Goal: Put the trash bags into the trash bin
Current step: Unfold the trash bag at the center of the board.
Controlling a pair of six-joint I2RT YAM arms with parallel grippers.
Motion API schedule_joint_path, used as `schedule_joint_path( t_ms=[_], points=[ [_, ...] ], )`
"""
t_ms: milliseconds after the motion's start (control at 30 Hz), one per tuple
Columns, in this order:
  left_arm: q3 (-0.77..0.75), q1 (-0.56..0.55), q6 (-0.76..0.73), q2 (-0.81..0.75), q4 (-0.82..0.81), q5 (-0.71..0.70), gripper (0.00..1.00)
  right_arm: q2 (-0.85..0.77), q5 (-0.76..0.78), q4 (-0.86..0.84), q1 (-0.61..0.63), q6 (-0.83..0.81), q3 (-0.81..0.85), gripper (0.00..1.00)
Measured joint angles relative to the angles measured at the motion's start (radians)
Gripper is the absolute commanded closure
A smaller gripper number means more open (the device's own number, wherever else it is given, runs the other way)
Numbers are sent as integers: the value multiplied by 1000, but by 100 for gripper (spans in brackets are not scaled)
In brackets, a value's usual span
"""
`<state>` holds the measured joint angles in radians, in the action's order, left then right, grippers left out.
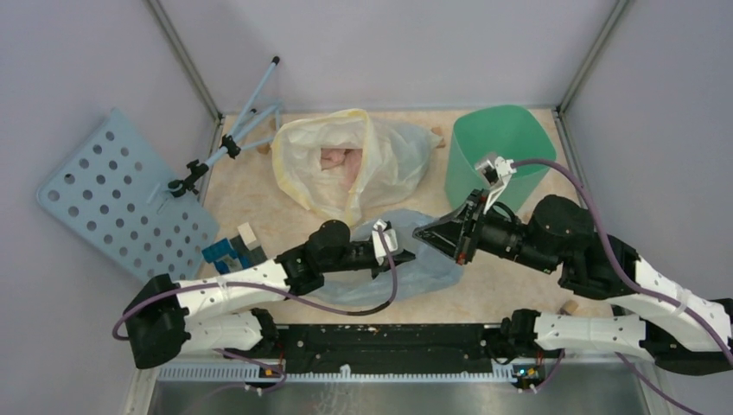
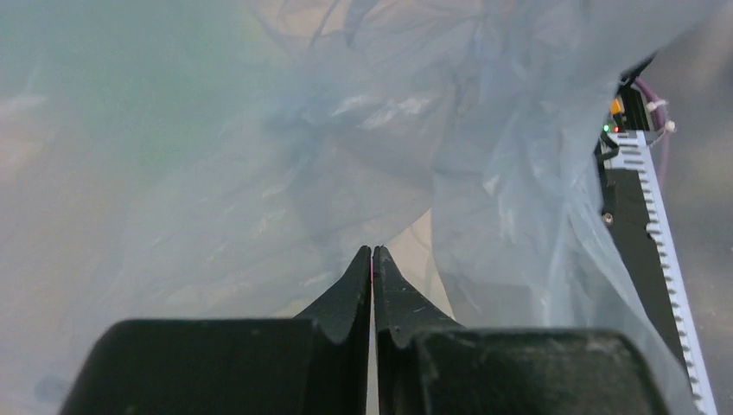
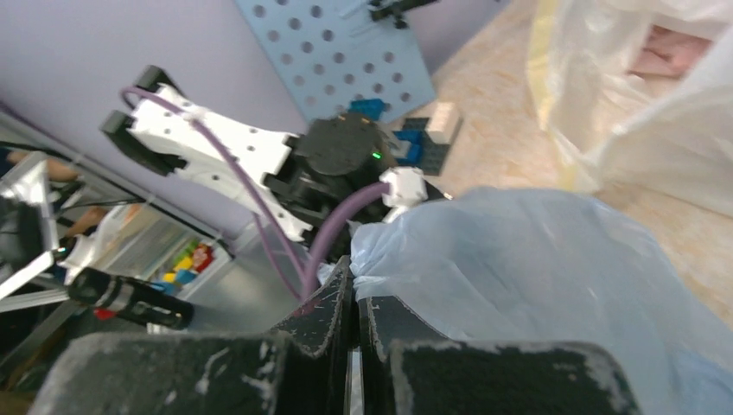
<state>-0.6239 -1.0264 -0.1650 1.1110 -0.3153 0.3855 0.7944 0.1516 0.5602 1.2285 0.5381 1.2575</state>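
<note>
The pale-blue see-through trash bag [image 1: 425,270] hangs from my right gripper over the table's front middle, between my two grippers. My left gripper [image 1: 399,251] is shut at the bag's middle. In the left wrist view the film [image 2: 346,156] fills the picture around the closed tips [image 2: 372,252]. My right gripper [image 1: 422,232] is shut on a bunched corner of the bag [image 3: 536,268] at its tips [image 3: 353,281]. The mint-green trash bin [image 1: 499,143] stands upright at the back right, behind the right wrist.
A whitish bag with a yellow rim [image 1: 337,169] lies open at the back middle and shows in the right wrist view [image 3: 640,95]. A pale-blue perforated board [image 1: 112,199] and a blue stand [image 1: 233,138] lean at the left. Blue blocks [image 1: 232,251] sit beside the left arm.
</note>
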Motion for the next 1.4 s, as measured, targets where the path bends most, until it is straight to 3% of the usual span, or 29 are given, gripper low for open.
schedule_joint_path(
  t_ms=[333, 633, 933, 1133, 1400],
  points=[
    [67, 0, 61, 118, -406, 29, 100, 26, -181, -178, 0, 26, 0, 100],
    [70, 0, 173, 177, -764, 205, 100, 25, -196, -211, 0, 38, 0, 100],
    [39, -7, 227, 272, -838, 362, 100, 41, -190, -224, 0, 42, -1, 100],
    [-67, -17, 273, 472, -838, 368, 100, 115, -288, -322, 0, 60, 13, 100],
    [-88, -17, 377, 670, -912, 360, 100, 160, -343, -359, 0, 72, 29, 100]
  ],
)
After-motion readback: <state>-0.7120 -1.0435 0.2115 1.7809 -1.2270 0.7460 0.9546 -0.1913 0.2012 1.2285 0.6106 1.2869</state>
